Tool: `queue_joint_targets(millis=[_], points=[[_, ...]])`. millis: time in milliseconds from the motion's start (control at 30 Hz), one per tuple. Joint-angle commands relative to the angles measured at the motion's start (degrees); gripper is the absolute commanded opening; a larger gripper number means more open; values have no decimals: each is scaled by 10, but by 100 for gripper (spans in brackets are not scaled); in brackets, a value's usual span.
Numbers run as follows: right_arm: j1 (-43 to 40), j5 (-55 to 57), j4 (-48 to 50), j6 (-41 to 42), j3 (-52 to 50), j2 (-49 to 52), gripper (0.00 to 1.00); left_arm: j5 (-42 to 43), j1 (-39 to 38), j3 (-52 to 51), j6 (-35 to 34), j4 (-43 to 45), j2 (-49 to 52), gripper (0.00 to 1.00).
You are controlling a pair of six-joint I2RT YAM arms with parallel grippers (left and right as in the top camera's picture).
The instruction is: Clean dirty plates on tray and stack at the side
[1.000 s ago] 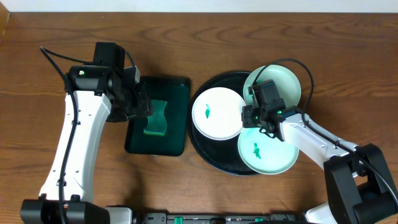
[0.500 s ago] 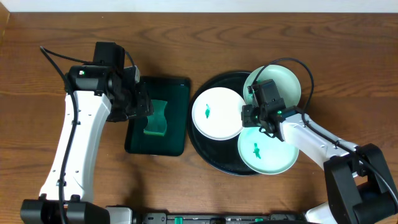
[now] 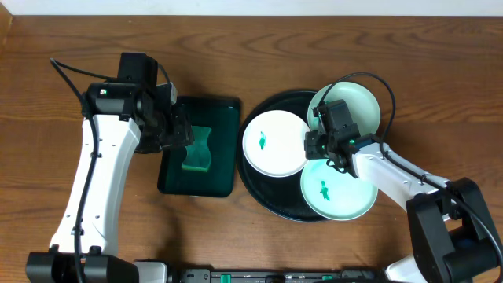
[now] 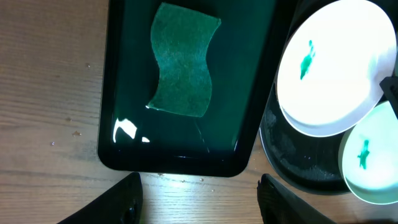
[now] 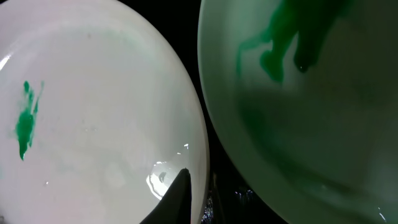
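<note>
The black round tray [image 3: 259, 185] holds three plates. A white plate [image 3: 273, 142] with a green smear lies on its left, a mint plate [image 3: 355, 106] at the back right, and a mint plate [image 3: 338, 191] with a green smear at the front. My right gripper [image 3: 317, 146] is low at the white plate's right rim, between the plates. In the right wrist view one finger [image 5: 180, 190] lies over the white plate's [image 5: 93, 112] rim beside the back plate; the other finger is hidden. My left gripper [image 3: 178, 130] is open and empty, its fingers [image 4: 199, 190] wide apart.
A dark green rectangular tray [image 3: 222, 110] with a green sponge [image 3: 198, 149] sits left of the black tray; it also shows in the left wrist view [image 4: 124, 93]. The sponge [image 4: 183, 59] lies flat. Bare wooden table surrounds both trays.
</note>
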Motion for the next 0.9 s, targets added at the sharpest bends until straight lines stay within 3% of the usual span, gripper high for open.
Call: queue_joint_targets(millis=[0,867], points=[[7,8,2,0,-3,5,9,-10,-2,-5,-3,1,1,60],[7,7,9,0,-3,24,6,-10,-2,-5,-3,3,1,60]])
